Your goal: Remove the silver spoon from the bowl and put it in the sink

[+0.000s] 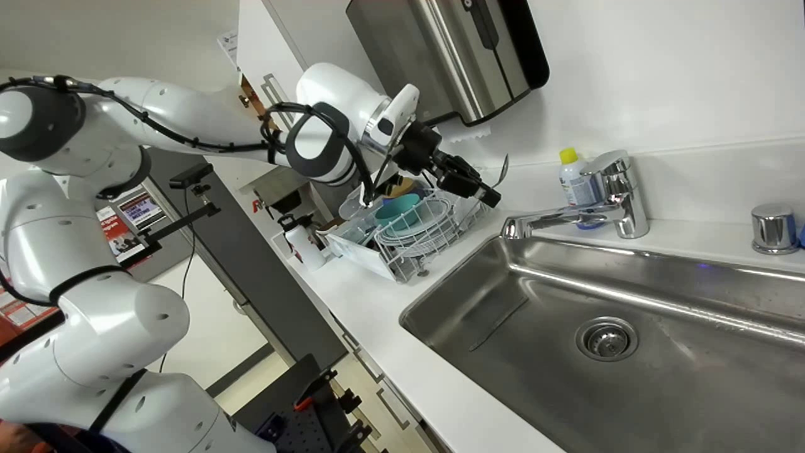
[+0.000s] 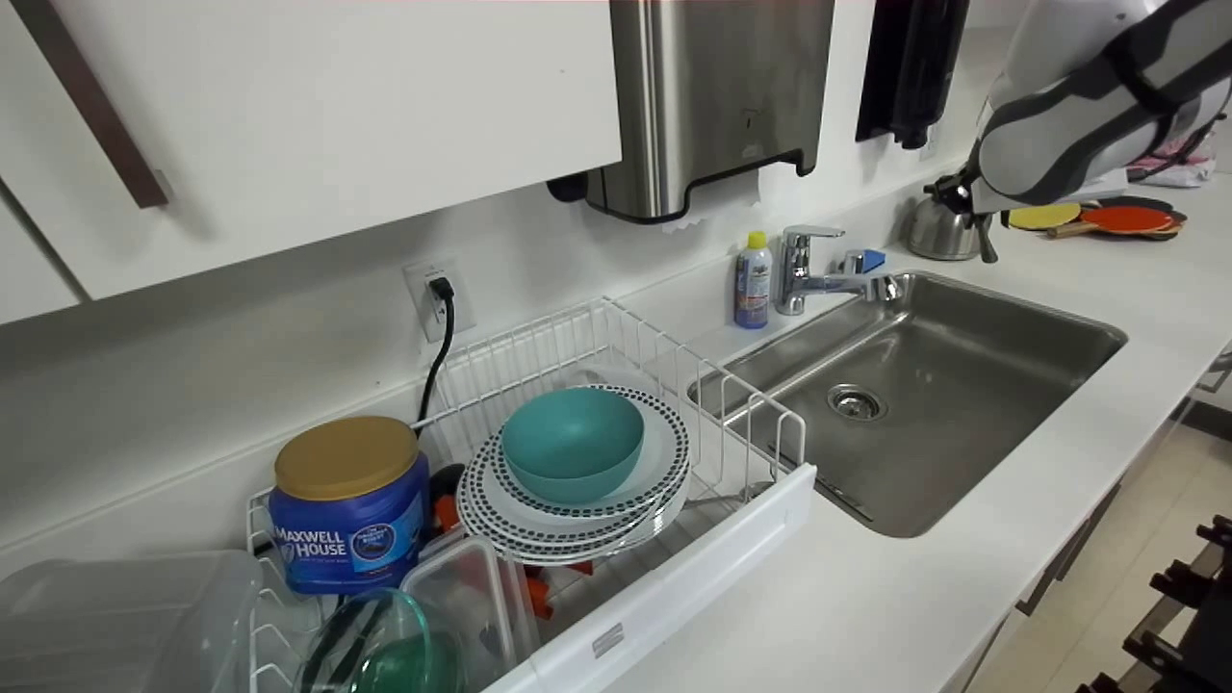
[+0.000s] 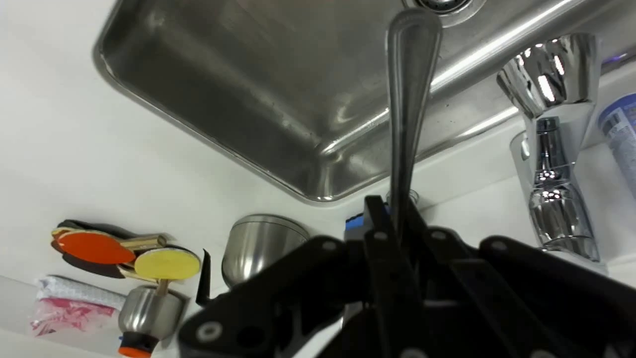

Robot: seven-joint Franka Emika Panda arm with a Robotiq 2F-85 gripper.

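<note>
White counter (image 3: 164,169) framed the sink (image 3: 238,99); above it, the gripper (image 3: 395,216) pinched the spoon (image 3: 410,84), likely light, slick, best held mid-handle.

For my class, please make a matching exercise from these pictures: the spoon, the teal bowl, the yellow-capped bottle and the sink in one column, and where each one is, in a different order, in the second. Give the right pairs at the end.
Column one
1. spoon
2. teal bowl
3. yellow-capped bottle
4. sink

Column two
A. on the stacked plates
B. set into the counter
C. held in the jaws
D. beside the faucet

Right pairs: 1-C, 2-A, 3-D, 4-B
</note>
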